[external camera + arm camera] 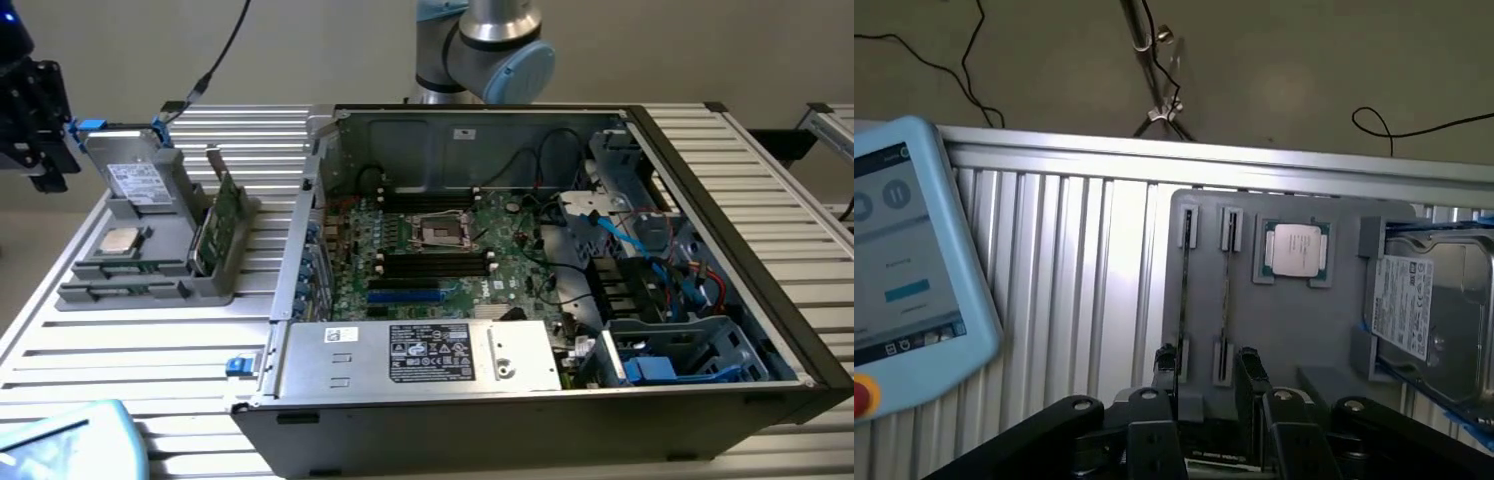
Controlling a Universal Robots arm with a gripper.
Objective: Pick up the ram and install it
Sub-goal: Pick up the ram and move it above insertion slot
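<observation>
The ram [1226, 290] is a thin dark strip standing on edge in a narrow slot of the grey holder [1294, 340]. A second thin strip [1184, 280] stands in the slot beside it. In the exterior view the ram [134, 268] lies along the front part of that holder [200, 285], to the exterior view's left of the open computer case [694, 330]. My gripper [1206, 372] hangs above the holder's near end, its dark fingers [1164, 365] open with nothing between them. The motherboard's black memory slots [434, 262] sit inside the case.
On the holder there are also a square silver processor chip [1294, 248], a hard drive [1429, 310] and a taller green card [220, 225]. A light-blue teach pendant [904, 270] lies on the ribbed table. A stand [1154, 100] is beyond the table edge.
</observation>
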